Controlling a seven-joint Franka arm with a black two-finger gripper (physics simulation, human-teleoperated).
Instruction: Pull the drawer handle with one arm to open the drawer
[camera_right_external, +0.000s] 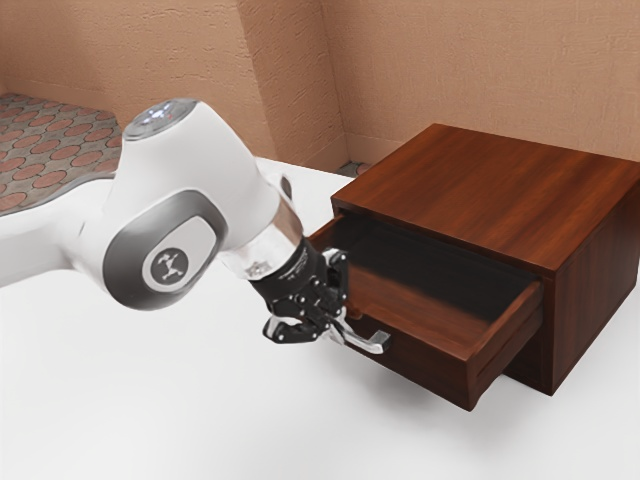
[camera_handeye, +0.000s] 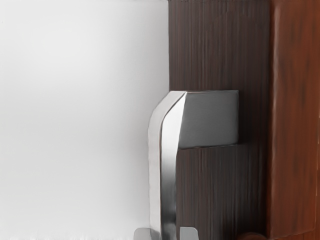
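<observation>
Wooden cabinet (camera_right_external: 500, 190) stands on the white counter (camera_right_external: 200, 420), toward its far edge, at the exterior view's right. Its single drawer (camera_right_external: 420, 350) is out of the carcass by a good part of its depth, with the dark interior open to view from above. The drawer front faces the arm (camera_right_external: 170, 220), which comes in from the exterior view's left, low over the counter.

Silver handle (camera_right_external: 365, 340) sits on the drawer front. Jaws are clamped on it, one finger to each side of the bar, with the black hand tight against the front.

Wrist view: handle (camera_handeye: 167, 165) is seen close. It is a bent metal bar with its foot fixed to the dark wood of the drawer front (camera_handeye: 215, 50). Two grey fingertips (camera_handeye: 144, 233) flank the bar at the hand's end, touching it. White counter (camera_handeye: 75, 125) lies beyond the handle. A redder wood strip (camera_handeye: 295, 125) runs along the drawer front's other side.
</observation>
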